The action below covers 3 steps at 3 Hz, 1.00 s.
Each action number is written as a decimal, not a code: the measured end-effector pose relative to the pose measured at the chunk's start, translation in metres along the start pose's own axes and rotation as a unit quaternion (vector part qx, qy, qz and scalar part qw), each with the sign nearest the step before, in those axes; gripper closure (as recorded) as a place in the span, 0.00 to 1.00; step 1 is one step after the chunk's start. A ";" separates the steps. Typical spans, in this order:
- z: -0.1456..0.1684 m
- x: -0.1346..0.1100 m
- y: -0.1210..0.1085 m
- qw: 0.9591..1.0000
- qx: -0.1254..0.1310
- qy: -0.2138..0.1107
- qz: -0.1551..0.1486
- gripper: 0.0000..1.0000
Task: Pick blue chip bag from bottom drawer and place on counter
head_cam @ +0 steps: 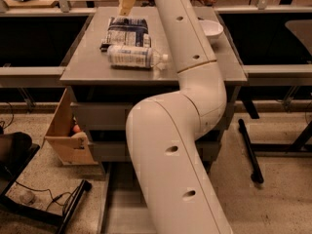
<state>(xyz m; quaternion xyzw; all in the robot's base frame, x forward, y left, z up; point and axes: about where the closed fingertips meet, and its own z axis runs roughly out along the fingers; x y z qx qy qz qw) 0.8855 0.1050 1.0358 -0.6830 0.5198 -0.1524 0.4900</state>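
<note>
The blue chip bag (126, 33) lies flat on the grey counter (83, 65), toward its far left. A clear water bottle (134, 56) lies on its side just in front of the bag. My gripper (127, 6) hangs at the top of the view, just above the bag's far edge, open and holding nothing. My white arm (180, 145) rises through the middle of the view and hides much of the cabinet. The bottom drawer (119, 213) is pulled out at the lower edge; only part of its grey floor shows.
A white bowl (210, 29) stands at the counter's right edge. A wooden box (66, 130) sits on the floor left of the cabinet. Black cables and a stand (53, 204) lie at lower left. Table legs (248, 150) stand at the right.
</note>
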 end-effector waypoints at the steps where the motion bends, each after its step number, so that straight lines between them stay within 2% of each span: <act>1: -0.027 0.009 -0.003 0.999 -0.017 0.044 -0.002 0.00; 2: -0.095 0.040 -0.006 0.990 -0.048 0.135 0.016 0.00; 3: -0.174 0.078 -0.005 0.974 -0.061 0.205 0.070 0.00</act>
